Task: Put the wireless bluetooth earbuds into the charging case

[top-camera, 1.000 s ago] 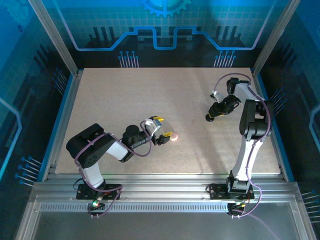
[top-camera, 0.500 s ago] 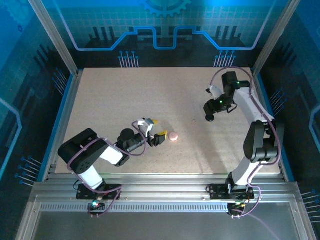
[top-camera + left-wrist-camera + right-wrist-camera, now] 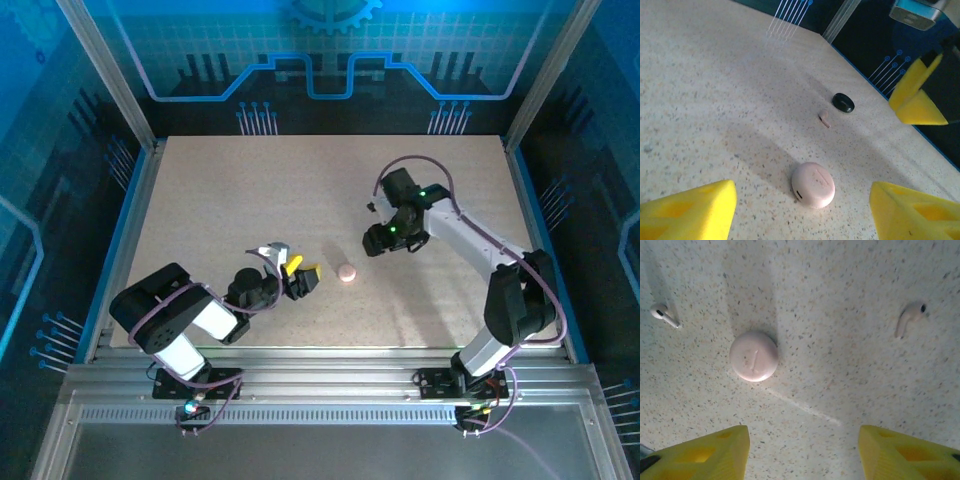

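The pink round charging case (image 3: 346, 272) lies shut on the speckled table, also seen in the left wrist view (image 3: 813, 184) and the right wrist view (image 3: 754, 356). One pale earbud (image 3: 910, 315) lies to one side of it, a white earbud (image 3: 664, 315) to the other. From the left wrist, a pale earbud (image 3: 824, 119) lies just beyond the case. My left gripper (image 3: 300, 275) (image 3: 800, 215) is open, above the table, a short way left of the case. My right gripper (image 3: 375, 240) (image 3: 805, 455) hangs open above the table near the case, nothing between its fingers.
A black round disc (image 3: 843, 102) rests on the table past the pale earbud. The right gripper's yellow fingers (image 3: 915, 95) hang beyond it. Blue-lit walls and metal posts fence the table (image 3: 220, 190) on all sides.
The right arm has swung left from the table's right side to just right of the pink case. The left gripper has drawn back a little to the left, away from the case.
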Robot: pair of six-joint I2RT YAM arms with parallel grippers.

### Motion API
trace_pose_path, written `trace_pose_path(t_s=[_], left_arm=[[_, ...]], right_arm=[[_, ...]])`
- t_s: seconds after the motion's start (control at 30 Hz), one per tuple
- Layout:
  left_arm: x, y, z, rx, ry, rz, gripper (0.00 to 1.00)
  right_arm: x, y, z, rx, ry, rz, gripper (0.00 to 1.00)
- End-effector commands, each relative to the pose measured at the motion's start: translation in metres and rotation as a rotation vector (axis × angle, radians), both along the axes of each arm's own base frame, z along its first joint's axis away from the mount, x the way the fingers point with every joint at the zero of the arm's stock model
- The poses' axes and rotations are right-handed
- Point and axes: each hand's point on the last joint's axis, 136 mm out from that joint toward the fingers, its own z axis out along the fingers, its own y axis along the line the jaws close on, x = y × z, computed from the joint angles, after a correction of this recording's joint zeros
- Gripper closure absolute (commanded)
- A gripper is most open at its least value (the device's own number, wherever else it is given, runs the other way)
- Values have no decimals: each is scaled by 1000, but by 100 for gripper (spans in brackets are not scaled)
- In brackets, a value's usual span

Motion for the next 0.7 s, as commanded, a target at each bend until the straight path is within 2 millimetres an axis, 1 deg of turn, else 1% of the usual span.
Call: trace_pose_path(t_s=[0.0,0.13,0.23,0.3,0.43,0.53,0.67], left_arm=[[-1,7,-5,-79,80,45,30],[-1,7,-3,-81,98,43,34],[-1,1,0,-27,123,17,35],[0,-1,4,52,134,9,35],[0,0,28,257,89,-28,29],[-1,-1,43,380,47,-81,27],[-2,-8,52,523,22,-186,25]], right_arm=[[-7,-3,-6,-10,30,-184,39],[-9,2,-9,57,13,-249,38],[-5,6,-3,114,-40,-259,38],[-2,8,2,151,-74,-263,38],[0,8,8,202,-120,-269,38],[0,2,9,219,-138,-275,37],[-1,-6,7,290,-144,-305,37]])
